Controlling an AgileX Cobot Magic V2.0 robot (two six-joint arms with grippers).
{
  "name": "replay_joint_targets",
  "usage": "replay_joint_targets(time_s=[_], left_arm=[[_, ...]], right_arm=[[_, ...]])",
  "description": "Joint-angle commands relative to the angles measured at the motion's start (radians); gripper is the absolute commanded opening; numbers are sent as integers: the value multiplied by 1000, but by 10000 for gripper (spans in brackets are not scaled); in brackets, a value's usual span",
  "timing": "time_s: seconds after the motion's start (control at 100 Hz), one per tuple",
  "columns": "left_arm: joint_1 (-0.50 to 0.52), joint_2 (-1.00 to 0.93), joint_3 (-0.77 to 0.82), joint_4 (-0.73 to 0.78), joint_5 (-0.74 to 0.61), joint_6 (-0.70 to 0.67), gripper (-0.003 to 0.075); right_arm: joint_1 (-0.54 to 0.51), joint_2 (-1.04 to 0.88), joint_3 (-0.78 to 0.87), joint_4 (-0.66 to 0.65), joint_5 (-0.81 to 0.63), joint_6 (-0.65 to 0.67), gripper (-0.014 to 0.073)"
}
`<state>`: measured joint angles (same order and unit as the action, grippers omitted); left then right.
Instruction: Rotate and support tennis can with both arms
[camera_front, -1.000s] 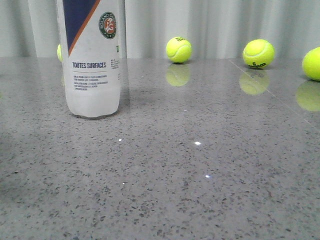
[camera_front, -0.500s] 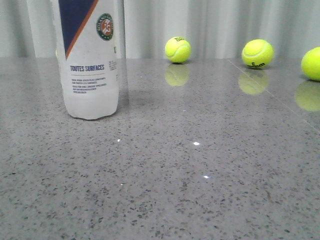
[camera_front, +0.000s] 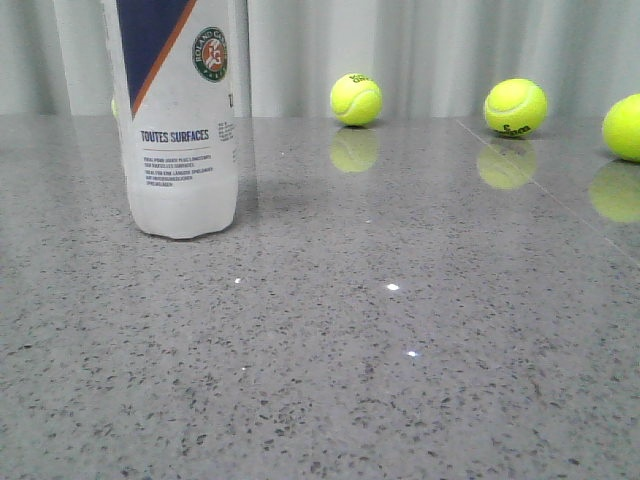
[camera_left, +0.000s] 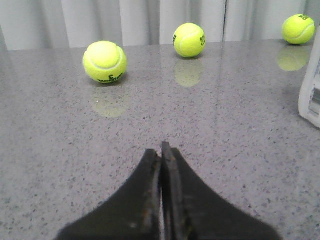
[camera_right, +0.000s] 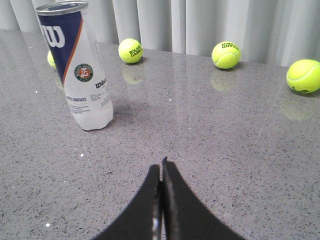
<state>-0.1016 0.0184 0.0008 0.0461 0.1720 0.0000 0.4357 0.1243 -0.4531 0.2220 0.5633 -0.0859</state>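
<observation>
The tennis can (camera_front: 178, 120) stands upright on the grey speckled table at the left of the front view, its top cut off by the frame. It shows whole in the right wrist view (camera_right: 77, 65), with navy patch, W logo, orange stripe, round emblem and metal rim. Only a narrow strip of its side shows in the left wrist view. My left gripper (camera_left: 161, 149) is shut and empty, low over bare table, well apart from the can. My right gripper (camera_right: 162, 166) is shut and empty, also apart from the can. Neither gripper shows in the front view.
Yellow-green tennis balls lie along the back by the grey curtain: four in the front view (camera_front: 356, 99) (camera_front: 515, 107) (camera_front: 623, 126), three in the left wrist view (camera_left: 104, 61) (camera_left: 189, 40) (camera_left: 298, 28). One ball (camera_right: 51, 59) sits partly behind the can.
In the front view the can and the balls have shifted slightly left between one second and half a second ago; since then nothing has moved.
</observation>
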Motion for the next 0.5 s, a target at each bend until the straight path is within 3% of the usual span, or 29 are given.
replay_joint_targets(time_s=[0.0,0.49], left_arm=[[16,-59,43,-46,-127,6,-19],[18,-49,44,-57,-128,63,-19]], right_arm=[[-6,11,-21,-5,-72,-3,-70],[-6,12,-21,-5,-71,-3,-70]])
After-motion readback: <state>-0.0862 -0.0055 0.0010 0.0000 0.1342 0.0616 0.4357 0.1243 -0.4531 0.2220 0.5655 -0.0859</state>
